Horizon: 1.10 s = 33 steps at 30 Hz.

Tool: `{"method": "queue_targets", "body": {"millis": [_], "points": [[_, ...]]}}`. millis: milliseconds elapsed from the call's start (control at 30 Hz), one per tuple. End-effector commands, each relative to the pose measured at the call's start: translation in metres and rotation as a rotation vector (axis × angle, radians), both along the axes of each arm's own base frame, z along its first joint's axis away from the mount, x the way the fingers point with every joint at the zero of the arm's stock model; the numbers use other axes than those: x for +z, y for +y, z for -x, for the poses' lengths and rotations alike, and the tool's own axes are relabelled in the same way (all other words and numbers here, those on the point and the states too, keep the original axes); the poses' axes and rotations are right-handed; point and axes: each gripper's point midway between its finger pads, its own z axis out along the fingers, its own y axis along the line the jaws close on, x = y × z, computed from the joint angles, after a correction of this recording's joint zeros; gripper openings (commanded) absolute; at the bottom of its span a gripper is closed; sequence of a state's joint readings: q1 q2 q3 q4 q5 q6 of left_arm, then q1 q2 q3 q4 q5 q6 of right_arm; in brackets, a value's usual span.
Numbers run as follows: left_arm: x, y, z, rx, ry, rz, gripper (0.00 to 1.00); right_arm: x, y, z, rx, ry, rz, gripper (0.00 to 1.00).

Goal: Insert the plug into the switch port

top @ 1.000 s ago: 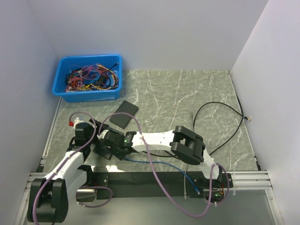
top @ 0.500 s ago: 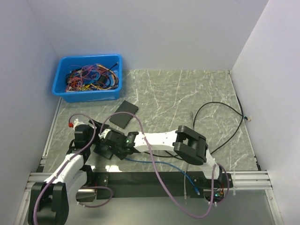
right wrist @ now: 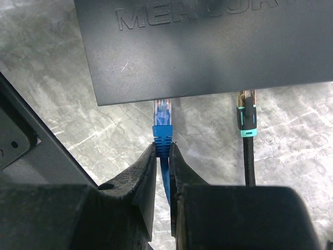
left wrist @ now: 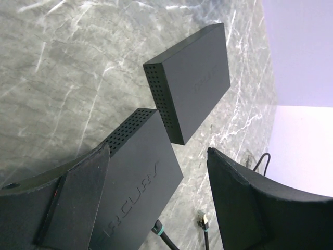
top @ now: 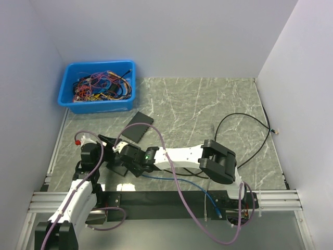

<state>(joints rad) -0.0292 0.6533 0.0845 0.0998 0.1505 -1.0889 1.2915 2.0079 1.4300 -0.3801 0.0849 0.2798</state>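
The black Mercury switch (right wrist: pixel 208 47) lies flat on the marble table; it also shows in the left wrist view (left wrist: pixel 140 177). My right gripper (right wrist: pixel 162 148) is shut on the blue plug (right wrist: pixel 163 127), whose clear tip meets the switch's near edge. A black teal-banded plug (right wrist: pixel 247 117) sits in a port to its right. My left gripper (left wrist: pixel 161 198) is open, its left finger over the switch's side. In the top view both grippers, left (top: pixel 104 156) and right (top: pixel 122 156), meet over the switch (top: pixel 117 170).
A second black box (top: pixel 138 126) lies just beyond the switch. A loose gold-tipped plug (left wrist: pixel 204 223) lies beside the switch. A blue bin (top: pixel 99 86) of wires stands at the back left. A black cable (top: pixel 244 122) loops at the right.
The right arm's links have shifted slightly to the right. The left arm has shifted only slightly.
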Motion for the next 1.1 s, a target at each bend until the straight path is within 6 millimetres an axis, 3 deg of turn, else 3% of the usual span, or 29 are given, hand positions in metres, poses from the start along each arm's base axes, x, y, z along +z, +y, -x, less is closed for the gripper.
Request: {"method": "queue_targets", "body": {"millis": [0,567,900,1067], "points": [[-0.026,-0.024,0.029,-0.101,0.136,0.099,0.81,0.062,0.045,-0.032,-0.063,-0.112,-0.275,0.0],[-0.063,-0.014,0.047,-0.088,0.271,0.022,0.81,0.032,0.043,-0.033,-0.081,-0.108,-0.251,0.0],[-0.064,-0.018,0.053,-0.114,0.294,0.018,0.81,0.044,0.05,-0.04,-0.114,-0.132,-0.311,0.0],[-0.067,-0.028,0.058,-0.157,0.32,0.035,0.81,0.048,0.036,-0.052,-0.159,-0.186,-0.303,0.0]]}}
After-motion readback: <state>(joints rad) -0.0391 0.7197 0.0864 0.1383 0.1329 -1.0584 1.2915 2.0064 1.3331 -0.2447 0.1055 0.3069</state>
